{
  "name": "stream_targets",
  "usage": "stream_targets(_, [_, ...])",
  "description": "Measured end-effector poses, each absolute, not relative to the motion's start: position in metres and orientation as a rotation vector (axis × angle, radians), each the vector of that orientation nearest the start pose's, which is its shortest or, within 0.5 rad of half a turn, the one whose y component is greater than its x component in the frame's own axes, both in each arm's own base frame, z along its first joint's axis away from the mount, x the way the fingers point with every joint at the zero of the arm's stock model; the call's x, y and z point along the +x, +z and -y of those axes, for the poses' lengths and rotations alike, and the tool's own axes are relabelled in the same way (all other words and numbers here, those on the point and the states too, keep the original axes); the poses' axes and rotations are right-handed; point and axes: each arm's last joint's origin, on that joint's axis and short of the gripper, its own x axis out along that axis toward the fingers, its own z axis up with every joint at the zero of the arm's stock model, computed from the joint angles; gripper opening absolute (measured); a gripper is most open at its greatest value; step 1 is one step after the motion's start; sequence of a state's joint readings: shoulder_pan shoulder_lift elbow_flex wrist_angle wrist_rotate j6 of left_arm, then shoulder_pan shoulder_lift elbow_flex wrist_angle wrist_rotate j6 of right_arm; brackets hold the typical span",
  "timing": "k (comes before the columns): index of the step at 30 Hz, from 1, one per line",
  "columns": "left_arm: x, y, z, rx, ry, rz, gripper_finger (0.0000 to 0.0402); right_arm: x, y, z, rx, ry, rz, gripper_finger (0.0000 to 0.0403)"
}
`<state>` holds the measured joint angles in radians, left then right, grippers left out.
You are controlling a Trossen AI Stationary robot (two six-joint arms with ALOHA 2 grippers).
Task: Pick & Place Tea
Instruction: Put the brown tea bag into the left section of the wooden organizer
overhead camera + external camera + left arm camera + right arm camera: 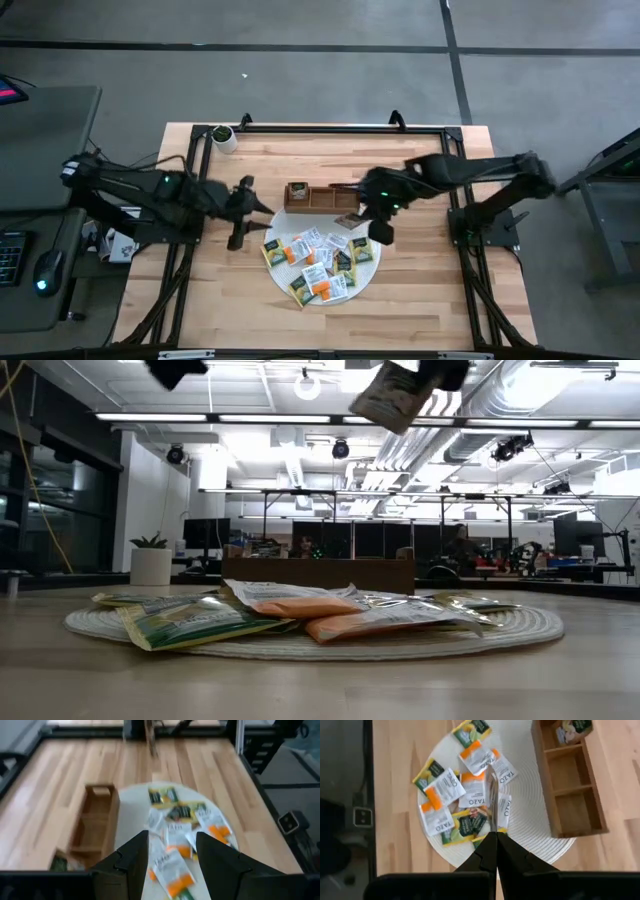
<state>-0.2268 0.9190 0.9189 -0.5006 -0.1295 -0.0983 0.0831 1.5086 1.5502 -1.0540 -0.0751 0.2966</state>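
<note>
One packet [392,398] hung clamped edge-on between the closed fingers of the right gripper [494,836], lifted clear above the mat [372,272], near the tray [322,197]. The low view showed it greyish-brown and tilted, high over the heap. About a dozen more packets [318,265] lay spread and overlapping on the round white mat, printed green, yellow, white and orange. One further packet [575,727] sat in an end compartment of the wooden tray; its other two compartments showed bare wood. The tray lay on the table [420,310] just beyond the mat, touching or nearly touching its edge. The left gripper [238,210] hovered beside the mat on the left, its fingers [131,860] parted with nothing between them, pointing toward the packets. A small white pot [224,138] with a green plant stood at the table's far left corner. Off the table to the left lay a mouse [48,270] on a dark desk.
</note>
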Motion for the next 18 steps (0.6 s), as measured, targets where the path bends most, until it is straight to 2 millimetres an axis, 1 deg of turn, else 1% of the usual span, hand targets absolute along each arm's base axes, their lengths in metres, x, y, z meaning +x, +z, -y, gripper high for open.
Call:
stream_targets(5, [0.187, 0.344, 0.023, 0.021, -0.071, -0.451, 0.0162, 0.328, 0.361, -0.023, 0.181, 0.021, -1.145, 0.0])
stream_targets(8, [0.188, 0.347, 0.016, 0.043, -0.053, -0.44, 0.0162, 0.347, 0.363, -0.022, 0.139, 0.045, -1.169, 0.0])
stream_targets(13, [0.191, 0.35, 0.011, 0.079, -0.039, -0.411, 0.0162, 0.376, 0.371, -0.018, 0.096, 0.07, -1.123, 0.0])
stream_targets(18, [0.205, 0.346, 0.012, 0.144, -0.03, -0.407, 0.0163, 0.392, 0.381, -0.007, 0.101, 0.051, -1.057, 0.0])
